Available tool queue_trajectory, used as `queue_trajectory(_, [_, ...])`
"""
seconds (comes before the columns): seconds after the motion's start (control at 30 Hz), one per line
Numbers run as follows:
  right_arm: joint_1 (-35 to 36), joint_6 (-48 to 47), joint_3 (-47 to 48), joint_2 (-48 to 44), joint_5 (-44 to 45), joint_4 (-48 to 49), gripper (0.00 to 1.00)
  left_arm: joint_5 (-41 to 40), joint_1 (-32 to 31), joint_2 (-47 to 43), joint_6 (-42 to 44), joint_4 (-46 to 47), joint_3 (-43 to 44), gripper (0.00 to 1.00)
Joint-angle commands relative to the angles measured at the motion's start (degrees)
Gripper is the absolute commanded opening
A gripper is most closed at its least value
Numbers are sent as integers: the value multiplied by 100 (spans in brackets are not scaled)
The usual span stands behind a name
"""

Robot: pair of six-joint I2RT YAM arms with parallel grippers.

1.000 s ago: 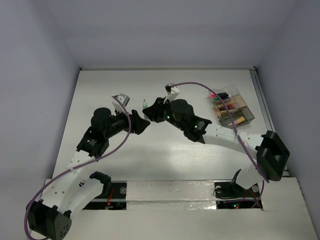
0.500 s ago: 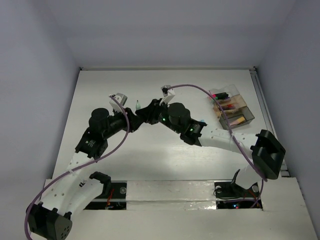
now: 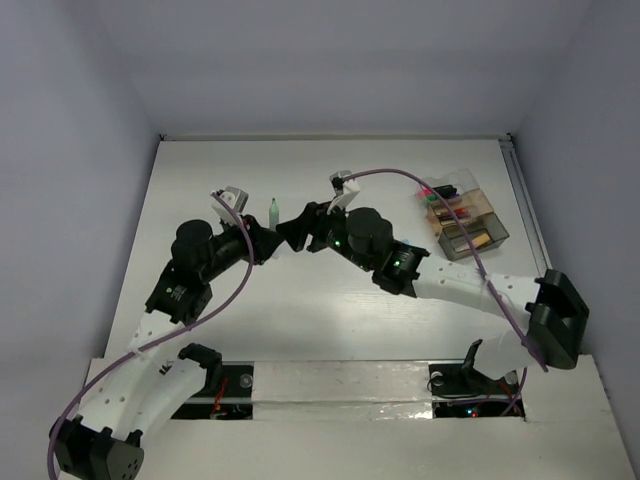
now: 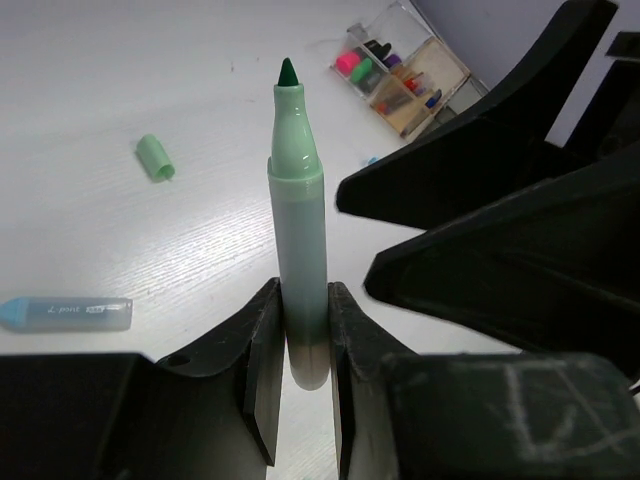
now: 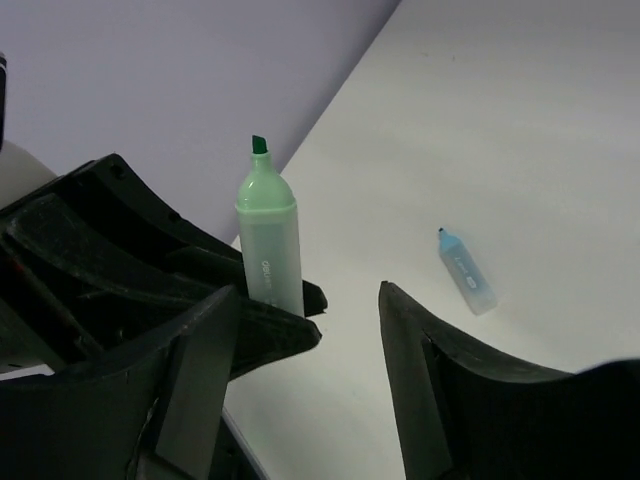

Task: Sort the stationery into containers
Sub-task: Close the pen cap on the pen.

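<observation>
A light-green highlighter (image 4: 300, 230) with no cap stands upright, dark tip up, with my left gripper (image 4: 303, 300) shut on its lower end. From above, the highlighter (image 3: 273, 210) rises between both grippers at mid-table. My right gripper (image 5: 310, 300) is open beside the highlighter (image 5: 270, 235), and its fingers (image 4: 480, 150) do not touch it. The green cap (image 4: 155, 157) lies loose on the table. A pale blue highlighter (image 5: 467, 272) lies flat nearby. The clear compartment container (image 3: 497, 222) sits at the right with pink, green and dark items inside.
The two arms meet over the table's middle, and purple cables arc above them. The blue highlighter (image 4: 65, 313) lies to the left of my left fingers. The container (image 4: 405, 75) shows far off, behind the right gripper's black fingers.
My left gripper has closed on the green highlighter. My right gripper has opened and let it go. My left gripper drifted a little to the left.
</observation>
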Motion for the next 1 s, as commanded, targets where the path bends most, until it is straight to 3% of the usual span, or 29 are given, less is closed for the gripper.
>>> queue_trajectory(0.0, [-132,-663,-25,-558,244,-495,64,88,25,-124,93,333,175,0])
queue_trajectory(0.03, [-193,-864,-69,-663,279,-662,63,97,25,-124,93,324,184,0])
queue_trajectory(0.07, [-307,-927,-113,-847,367,-759,54,115,25,-124,93,324,193,0])
queue_trajectory(0.13, [-483,-1058,-271,-954,360,-944,31,141,87,-159,93,315,193,0])
queue_trajectory(0.17, [-606,-1033,-280,-876,281,-1075,10,150,139,-176,93,306,202,0])
queue_trajectory(0.2, [-877,-981,-202,-771,219,-1242,0,176,139,-185,93,297,193,0])
queue_trajectory(0.3, [-1309,-980,131,-16,-545,-1813,0,185,201,-282,93,297,167,0])
queue_trajectory(0.53, [-1774,-1271,1309,1734,-782,-2105,0,255,254,-326,111,262,149,0])
queue_trajectory(0.57, [-1872,-1175,1519,1892,-845,-2131,4,264,254,-335,111,262,149,0])
queue_trajectory(0.63, [-2057,-903,1757,2313,-1247,-2236,25,282,254,-343,111,253,140,0])
queue_trajectory(0.67, [-2110,-840,1837,2402,-1345,-2167,48,282,254,-344,111,253,140,0])
queue_trajectory(0.7, [-2180,-805,1899,2508,-1381,-2114,59,290,254,-352,111,262,140,0])
queue_trajectory(0.77, [-2233,-699,2127,2842,-1495,-2271,66,317,254,-352,102,271,140,0])
queue_trajectory(0.97, [-2408,-339,2602,3396,-1811,-2237,67,361,254,-344,93,262,131,0])
